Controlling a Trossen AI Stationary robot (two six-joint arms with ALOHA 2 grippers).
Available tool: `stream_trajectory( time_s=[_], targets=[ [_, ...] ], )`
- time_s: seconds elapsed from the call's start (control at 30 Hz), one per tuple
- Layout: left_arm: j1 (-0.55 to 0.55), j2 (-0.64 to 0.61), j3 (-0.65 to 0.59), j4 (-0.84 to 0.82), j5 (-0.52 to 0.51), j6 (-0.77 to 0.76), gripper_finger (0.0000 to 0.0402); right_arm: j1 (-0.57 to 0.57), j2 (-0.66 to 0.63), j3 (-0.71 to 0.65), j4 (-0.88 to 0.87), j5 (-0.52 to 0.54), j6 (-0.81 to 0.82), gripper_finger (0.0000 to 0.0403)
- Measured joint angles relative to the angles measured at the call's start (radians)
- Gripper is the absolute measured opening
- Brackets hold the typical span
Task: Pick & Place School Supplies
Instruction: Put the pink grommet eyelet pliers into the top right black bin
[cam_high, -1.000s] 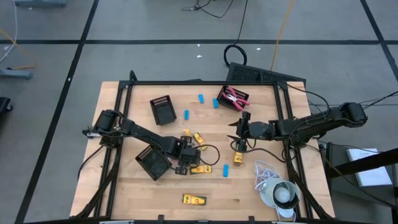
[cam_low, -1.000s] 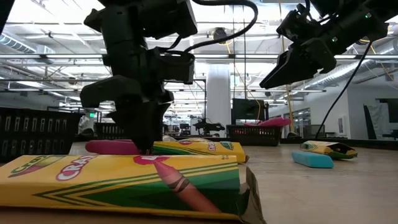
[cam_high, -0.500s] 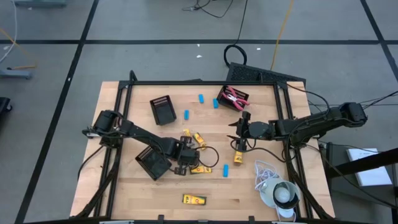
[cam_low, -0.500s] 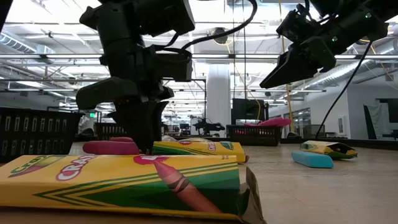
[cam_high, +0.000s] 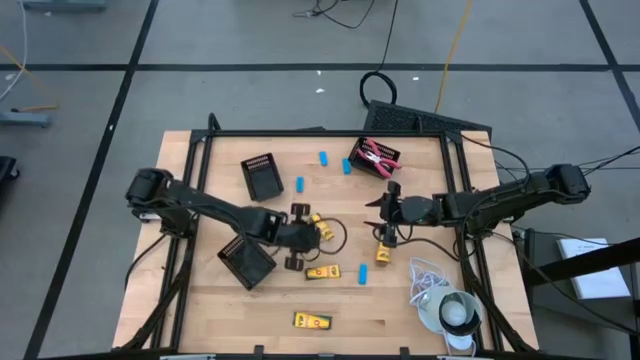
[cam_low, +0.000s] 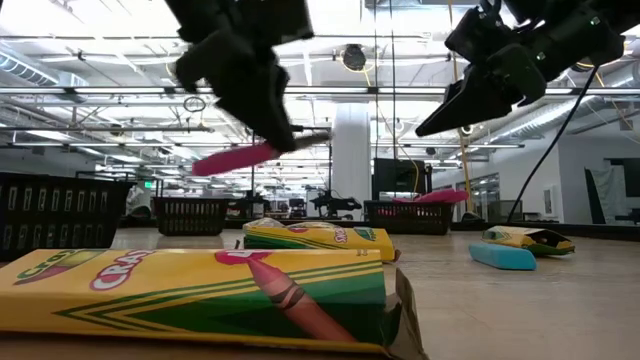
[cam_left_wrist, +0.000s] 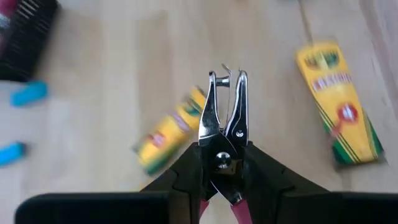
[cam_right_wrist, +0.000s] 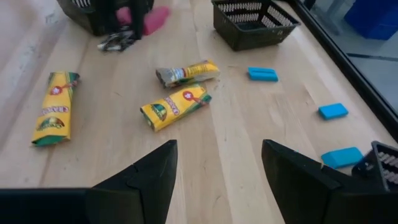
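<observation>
My left gripper (cam_high: 305, 237) is shut on a pink-handled tool with pale metal tips (cam_left_wrist: 225, 106), held above the table's middle; the tool also shows in the low view (cam_low: 240, 157). My right gripper (cam_high: 385, 213) is open and empty, hovering over a yellow crayon box (cam_high: 383, 240) right of the middle. More yellow crayon boxes (cam_high: 322, 271) (cam_high: 312, 320) (cam_high: 318, 222) and light-blue oblong pieces (cam_high: 363, 273) (cam_high: 299, 184) lie flat on the wood. More pink-handled tools (cam_high: 377, 155) lie in the far right black tray. My left gripper pinches the tool between its two fingers (cam_left_wrist: 186, 171) around the pivot (cam_left_wrist: 222, 158), where the handles begin. The metal tips (cam_left_wrist: 227, 81) stick out past the fingertips and the pink handles (cam_low: 225, 160) trail behind. The tool is lifted clear of the table and tilted, tips higher.
Black slotted trays stand at the far left (cam_high: 262, 176), near left (cam_high: 245, 262) and far right (cam_high: 372, 162). A white cord with a round grey-white object (cam_high: 450, 310) lies at the near right corner. A black frame (cam_high: 300, 133) borders the table.
My left gripper has risen from the table with the pink-handled tool. The tool lay flat beside the crayon boxes and now hangs clear and tilted. The crayon box under the gripper is now uncovered.
</observation>
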Motion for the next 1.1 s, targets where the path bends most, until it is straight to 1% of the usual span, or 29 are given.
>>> stream_trajectory(
  time_s=[0.13, 0.27, 0.4, 0.53, 0.63, 0.7, 0.87, 1.0, 1.03, 1.1],
  targets=[
    [0.045, -0.016, 0.001, 0.069, 0.007, 0.062, 0.0084, 0.000, 0.000, 0.000, 0.020, -0.011, -0.022, 0.0224],
    [0.107, 0.001, 0.001, 0.158, 0.032, 0.127, 0.0084, -0.007, 0.000, 0.000, 0.069, -0.081, -0.035, 0.0224],
    [0.171, 0.019, 0.001, 0.254, 0.079, 0.180, 0.0084, -0.035, 0.006, 0.000, 0.105, -0.078, -0.059, 0.0224],
    [0.225, 0.026, 0.003, 0.309, 0.097, 0.213, 0.0084, -0.086, 0.019, -0.001, 0.114, -0.088, -0.071, 0.0224],
    [0.259, 0.030, 0.019, 0.299, 0.123, 0.223, 0.0084, -0.128, 0.041, -0.002, 0.131, -0.152, -0.073, 0.0224],
    [0.274, 0.048, 0.046, 0.320, 0.137, 0.233, 0.0084, -0.149, 0.055, -0.002, 0.159, -0.181, -0.071, 0.0224],
    [0.302, 0.099, 0.119, 0.312, 0.161, 0.275, 0.0084, -0.188, 0.078, -0.001, 0.185, -0.183, -0.086, 0.0228],
    [0.336, 0.178, 0.217, 0.265, 0.162, 0.310, 0.0084, -0.224, 0.070, -0.001, 0.178, -0.176, -0.093, 0.0230],
    [0.345, 0.198, 0.241, 0.234, 0.163, 0.313, 0.0084, -0.232, 0.063, -0.001, 0.170, -0.170, -0.096, 0.0230],
    [0.363, 0.238, 0.288, 0.207, 0.162, 0.325, 0.0084, -0.238, 0.035, -0.001, 0.136, -0.124, -0.111, 0.0228]
  ],
)
